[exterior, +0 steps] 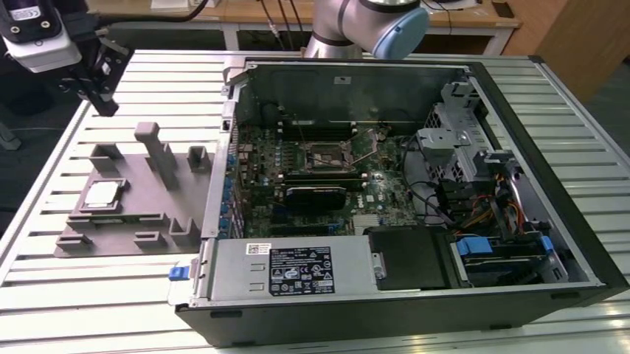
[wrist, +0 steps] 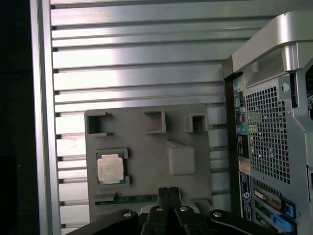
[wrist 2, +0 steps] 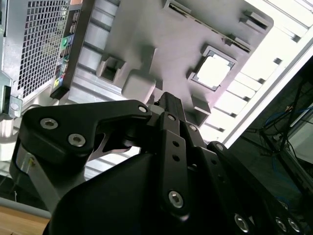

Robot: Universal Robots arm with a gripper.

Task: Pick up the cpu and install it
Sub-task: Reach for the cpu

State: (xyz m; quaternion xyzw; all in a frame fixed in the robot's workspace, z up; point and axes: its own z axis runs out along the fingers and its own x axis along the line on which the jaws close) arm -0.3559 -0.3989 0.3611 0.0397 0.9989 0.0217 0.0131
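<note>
Exterior view: the arm (exterior: 344, 29) is cut off by the top edge, and the slatted surface (exterior: 147, 66) runs past the frame. Second wrist view: the claw (wrist 2: 168, 105) and its black mount hide part of the grey fixture (wrist 2: 186, 44); glare washes out the cpu (wrist 2: 213, 71) top. First wrist view: the computer case (wrist: 274, 132) is cut by the picture's edge; a green strip (wrist: 129, 199) lies partly behind the claw.
</note>
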